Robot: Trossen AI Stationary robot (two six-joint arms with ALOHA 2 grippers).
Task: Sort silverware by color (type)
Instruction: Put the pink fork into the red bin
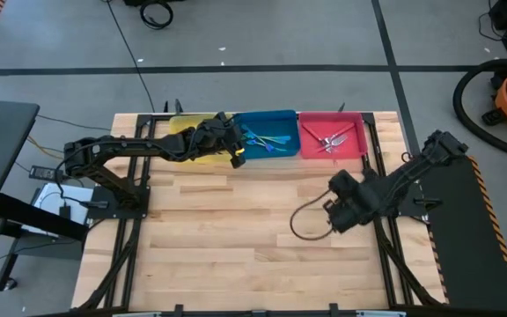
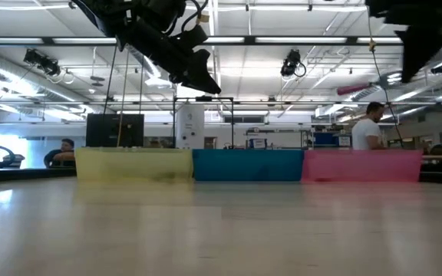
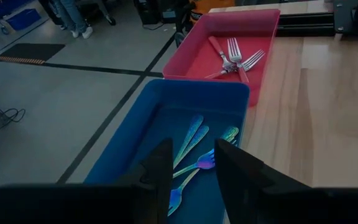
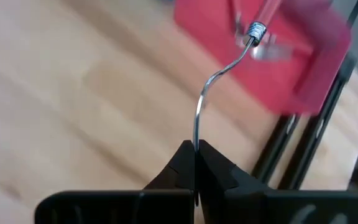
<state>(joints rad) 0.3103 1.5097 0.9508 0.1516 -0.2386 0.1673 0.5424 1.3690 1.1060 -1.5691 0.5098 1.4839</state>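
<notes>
Left gripper (image 3: 191, 180) hangs over the blue bin (image 3: 166, 99), jaws narrowly apart, empty. Right gripper (image 4: 194, 163) clamps a pink-handled fork (image 4: 205, 99). Forks (image 3: 194, 149) binned: light, stiff, slippery; grip mid-handle.

Left gripper (image 1: 236, 155) hangs over the yellow and blue plastic bin (image 1: 267, 119) edge; right gripper (image 1: 335, 217) moves well above the pale wooden tabletop (image 1: 236, 238), red plastic bin (image 1: 330, 121) holding forks (image 1: 331, 141).
</notes>
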